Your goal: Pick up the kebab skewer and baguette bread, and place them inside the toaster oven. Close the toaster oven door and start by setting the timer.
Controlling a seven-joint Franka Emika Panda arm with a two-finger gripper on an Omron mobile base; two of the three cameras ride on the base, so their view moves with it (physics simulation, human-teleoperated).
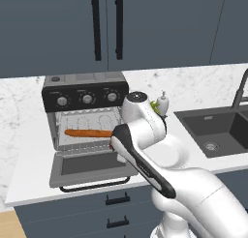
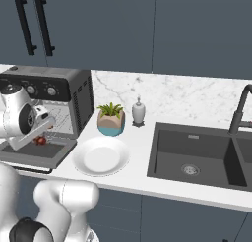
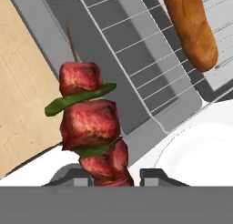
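Note:
The kebab skewer [image 3: 88,123], red meat chunks with green slices on a thin stick, stands between the fingertips of my gripper [image 3: 111,178], which is shut on it. In the right base view a red chunk of the skewer [image 2: 40,140] hangs just over the open toaster oven door [image 2: 37,155], in front of the toaster oven [image 2: 59,91]. The baguette bread [image 1: 89,133] lies lengthwise on the wire rack [image 1: 87,126] inside the toaster oven [image 1: 82,94], whose door [image 1: 92,167] is folded down flat. From the hand, the baguette [image 3: 191,25] lies to the upper right on the rack [image 3: 136,59].
A white plate [image 2: 101,155] sits on the counter right of the oven, with a potted plant [image 2: 110,119] and a soap bottle [image 2: 139,111] behind it. Further right is the dark sink [image 2: 197,152] with its faucet [image 2: 241,110]. Cabinet doors hang above.

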